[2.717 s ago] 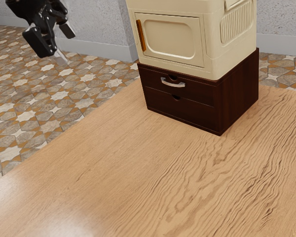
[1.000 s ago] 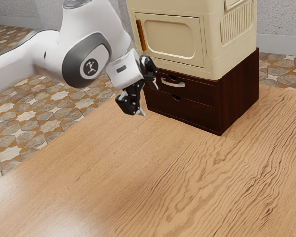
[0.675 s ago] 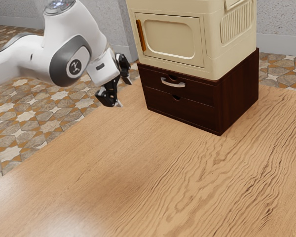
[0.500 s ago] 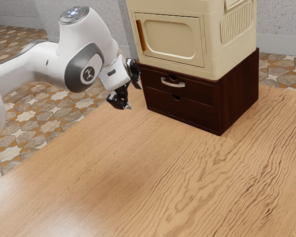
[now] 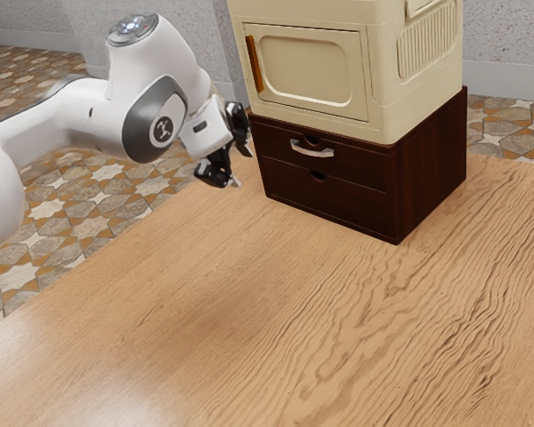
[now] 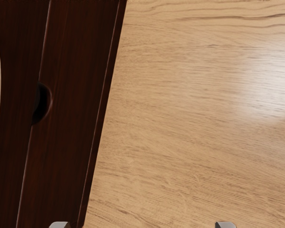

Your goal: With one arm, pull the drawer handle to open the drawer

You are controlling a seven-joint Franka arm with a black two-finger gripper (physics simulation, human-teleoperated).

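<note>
Your task's thing, the curved silver metal handle [image 5: 311,149], sits on the dark brown wooden upper drawer [image 5: 356,165], just under the boxy cream cabinet [image 5: 383,67]. The black two-finger gripper [image 5: 241,168] hangs in front of the drawers, near the handle but not touching it; from there the handle lies between 2 and 3 o'clock in the exterior view. Your jaws stand well apart, with nothing between them.

The step in hand, I judge, is lining up for the grasp. The jaws look turned the right way, across the bar, so you should be able to put one above it and one below (a kind arrangement, since the bar is slim). The wrist view has the handle off to one side of the jaws, so bring the hand up level with it first, then ease straight in. Go in crooked and you may knock the drawer front or pinch only an end. Once closed on the bar, pull squarely out, towards about 8 o'clock in the exterior view.

As for containers, the upper drawer and the matching lower drawer [image 5: 338,187] with its notch both look shut, as does the cream cabinet's door [image 5: 310,73]; you can't tell what any of them contains.
</note>
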